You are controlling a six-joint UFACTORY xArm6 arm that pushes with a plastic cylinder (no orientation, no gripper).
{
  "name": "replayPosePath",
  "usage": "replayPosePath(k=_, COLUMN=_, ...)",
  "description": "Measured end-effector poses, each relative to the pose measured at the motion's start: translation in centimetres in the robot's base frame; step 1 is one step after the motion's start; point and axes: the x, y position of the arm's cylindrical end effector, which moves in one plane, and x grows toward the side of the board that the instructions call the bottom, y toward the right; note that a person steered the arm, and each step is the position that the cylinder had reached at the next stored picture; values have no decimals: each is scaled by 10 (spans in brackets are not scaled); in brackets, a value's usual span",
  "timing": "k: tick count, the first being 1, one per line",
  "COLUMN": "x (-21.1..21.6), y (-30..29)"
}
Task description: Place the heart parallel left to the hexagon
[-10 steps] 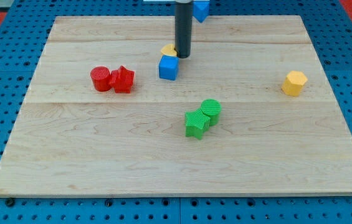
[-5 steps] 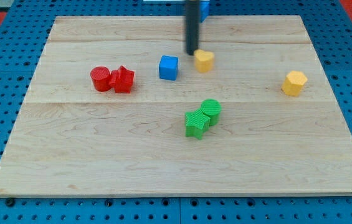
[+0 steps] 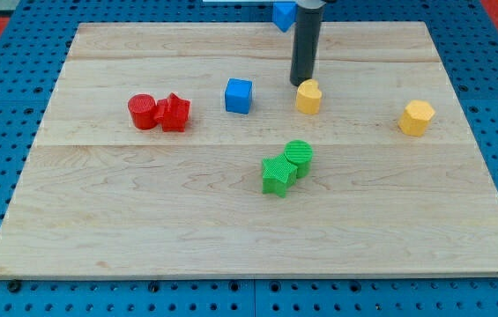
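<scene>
The yellow heart (image 3: 308, 97) lies on the wooden board (image 3: 143, 229), right of centre in the upper half. The yellow hexagon (image 3: 416, 117) lies further to the view's right and slightly lower. My tip (image 3: 301, 84) stands just above and a little left of the heart, touching or nearly touching its top-left edge. The rod runs up out of the view's top.
A blue cube (image 3: 239, 95) lies left of the heart. A red cylinder (image 3: 142, 112) and a red star (image 3: 174, 113) touch at the left. A green star (image 3: 278, 174) and a green cylinder (image 3: 299, 158) touch below centre. Another blue block (image 3: 284, 13) sits at the top edge.
The tip has moved right and slightly down, pushing the yellow heart away from the blue cube, to the right and towards the hexagon. The other blocks have not moved.
</scene>
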Motion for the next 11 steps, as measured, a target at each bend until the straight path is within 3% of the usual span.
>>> replayPosePath(k=2, x=11, y=-9)
replayPosePath(k=4, x=26, y=64)
replayPosePath(k=8, x=37, y=69)
replayPosePath(k=10, x=40, y=24)
replayPosePath(k=11, x=48, y=56)
